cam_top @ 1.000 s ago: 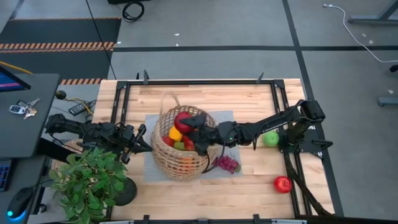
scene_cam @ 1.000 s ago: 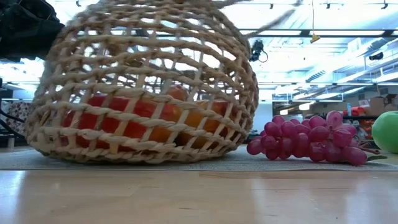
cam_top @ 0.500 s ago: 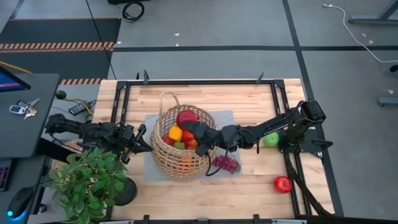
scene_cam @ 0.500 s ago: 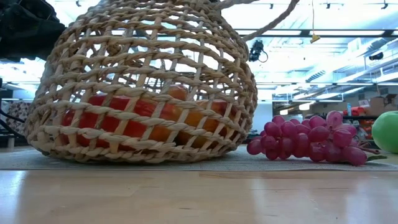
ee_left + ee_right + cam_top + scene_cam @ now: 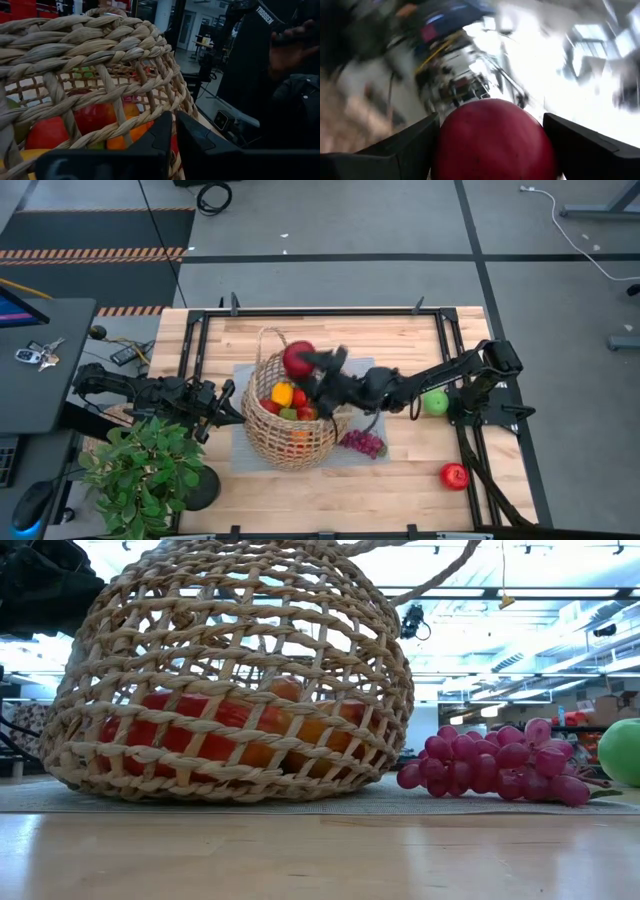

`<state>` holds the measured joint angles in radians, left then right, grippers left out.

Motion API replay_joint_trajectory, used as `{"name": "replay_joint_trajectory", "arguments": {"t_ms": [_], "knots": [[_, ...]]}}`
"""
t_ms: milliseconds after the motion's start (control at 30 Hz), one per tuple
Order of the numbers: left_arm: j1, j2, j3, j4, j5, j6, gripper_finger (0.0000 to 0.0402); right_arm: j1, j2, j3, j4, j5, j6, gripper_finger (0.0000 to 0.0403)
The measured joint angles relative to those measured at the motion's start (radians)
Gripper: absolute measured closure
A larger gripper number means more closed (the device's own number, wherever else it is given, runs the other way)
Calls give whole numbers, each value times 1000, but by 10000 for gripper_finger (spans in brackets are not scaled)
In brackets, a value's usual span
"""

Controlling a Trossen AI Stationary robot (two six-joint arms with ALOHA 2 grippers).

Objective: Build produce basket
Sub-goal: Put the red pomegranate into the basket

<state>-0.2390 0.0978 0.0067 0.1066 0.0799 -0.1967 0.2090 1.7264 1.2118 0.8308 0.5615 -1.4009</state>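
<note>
Right now I'm holding a red apple [image 5: 297, 358] in the right gripper [image 5: 312, 366] above the basket [image 5: 290, 442] at frame center, left gripper [image 5: 232, 406] closed beside the basket, while grapes [image 5: 363, 443], green apple [image 5: 435, 402] and another red apple [image 5: 454, 475] are waiting lower right.

right wrist: room blurred | low: green fruit [image 5: 623, 751] cut off at edge

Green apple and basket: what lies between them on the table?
High view: the right arm spans that stretch; the purple grapes lie just nearer the front edge, beside the basket. Green apple.
</note>
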Motion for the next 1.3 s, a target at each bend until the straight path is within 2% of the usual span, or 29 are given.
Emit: {"name": "replay_joint_trajectory", "arguments": {"t_ms": [67, 100, 200, 267, 367, 500, 633, 833, 967, 1133, 1300], "knots": [[0, 0, 0, 0, 0, -1, 371, -14, 0, 0, 107, 26, 227, 50], [0, 0, 0, 0, 0, 0, 373, -18, 0, 0, 148, 73, 351, 50], [0, 0, 0, 0, 0, -1, 373, -19, 0, 0, 225, 295, 669, 50], [0, 0, 0, 0, 0, 0, 371, -17, 0, 0, 224, 448, 798, 49], [0, 0, 0, 0, 0, 0, 366, -14, 0, 0, 223, 582, 836, 45], [0, 0, 0, 0, 0, 0, 367, -11, 0, 0, 223, 640, 833, 41], [0, 0, 0, 0, 0, 0, 373, 5, 0, 0, 223, 708, 941, 40], [0, 0, 0, 0, 0, 0, 369, 52, -3, 0, 222, 702, 922, 40], [0, 0, 0, 0, 0, 0, 366, 82, -4, 0, 173, 645, 922, 41], [0, 0, 0, 0, 0, 0, 372, 102, -4, 5, -4, 458, 1065, 40], [0, 0, 0, 0, 0, 0, 372, 103, -4, 102, -330, 351, 1274, 39]]}}
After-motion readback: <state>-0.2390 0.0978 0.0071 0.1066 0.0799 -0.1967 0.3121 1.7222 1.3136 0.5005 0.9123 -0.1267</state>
